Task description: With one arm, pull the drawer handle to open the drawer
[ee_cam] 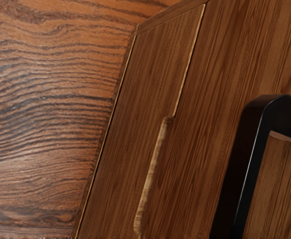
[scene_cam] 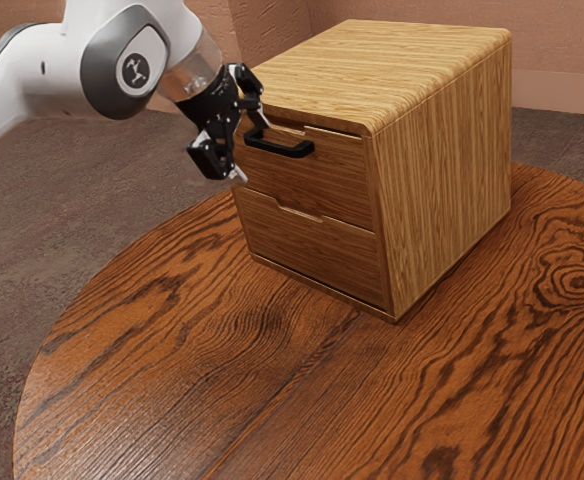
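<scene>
Floor: dull brown carpet (scene_cam: 62, 200) fills the left and upper left of the frame beyond the worktop's rim, with a pale wall strip (scene_cam: 572, 40) at the upper right.
Worktop: round, dark reddish wood with bold grain (scene_cam: 272, 400). Its curved edge sweeps from the middle left down to the lower left corner and shows again at the right, behind the cabinet. The whole lower half of the frame is bare wood, open room in front of the drawers.
Cabinet: light oak box with two drawers (scene_cam: 442, 180), standing upright in the upper middle, set well in from the near rim.
Arm: white and grey (scene_cam: 92, 60), entering from the upper left over the carpet and reaching right to the cabinet's front left edge.
Upper drawer: oak front (scene_cam: 307, 175), looking level with the front below it.
Lower drawer: oak front with a notched top edge (scene_cam: 312, 245). In the wrist view that notch (ee_cam: 153, 169) lies between the worktop (ee_cam: 36, 124) and the handle.
Handle: black bar with rounded corners (scene_cam: 282, 146) across the upper drawer's top left, standing proud of the front. It is close under the hand in the wrist view (ee_cam: 255, 164).
Jaws: parted, at the handle's left end, one finger above the bar and one below. No grip on it shows.
</scene>
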